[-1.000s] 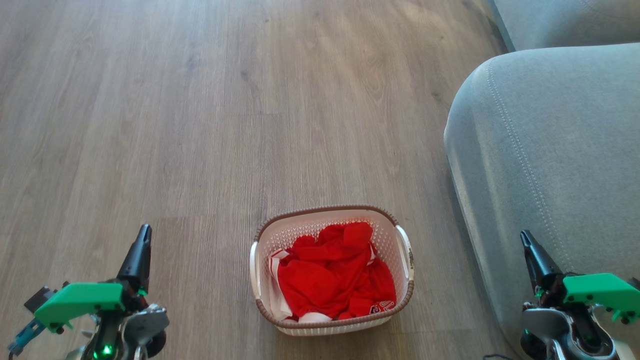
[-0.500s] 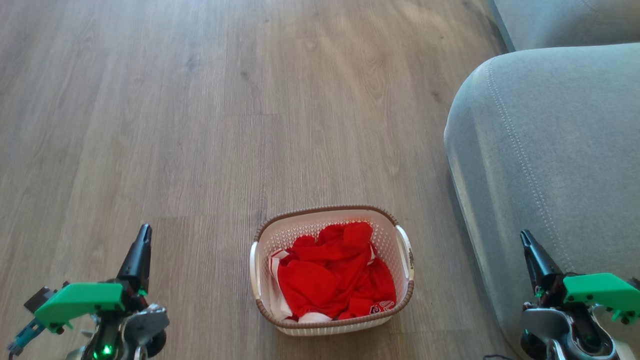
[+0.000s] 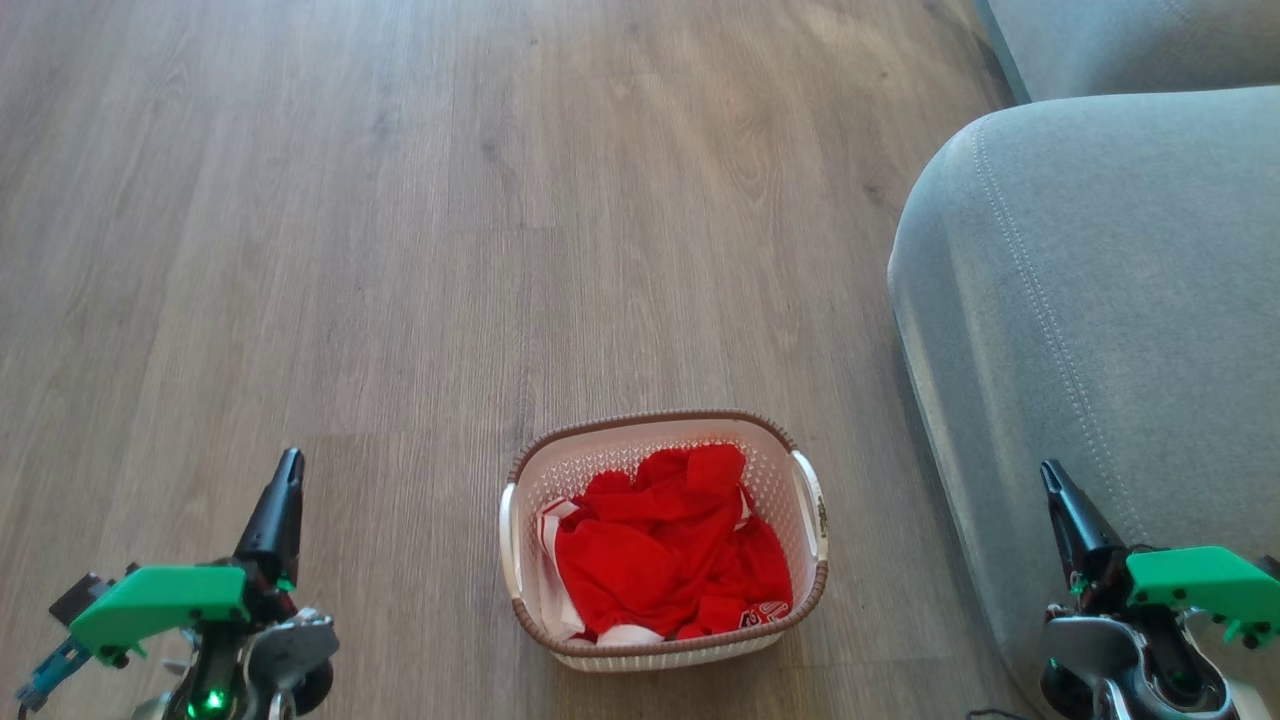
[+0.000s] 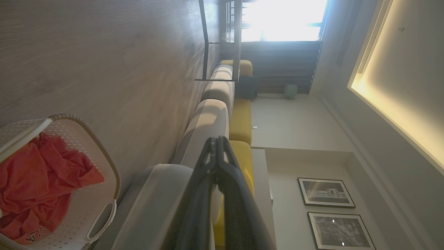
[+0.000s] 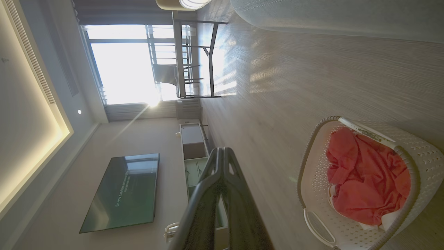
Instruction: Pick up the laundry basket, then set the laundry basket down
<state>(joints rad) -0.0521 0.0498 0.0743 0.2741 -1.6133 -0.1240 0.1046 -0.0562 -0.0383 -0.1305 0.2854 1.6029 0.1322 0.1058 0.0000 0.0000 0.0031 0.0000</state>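
Basket is set on floor, red cloth heaped inside; left gripper and right gripper are held well apart from it, jaws pressed together.

Over the last second, almost nothing is different in the head view. The laundry basket has not moved on the floor, and the camera has not shifted. The left end effector and the right end effector stand where they stood, with fingers pressed together as before. No movement can be made out.
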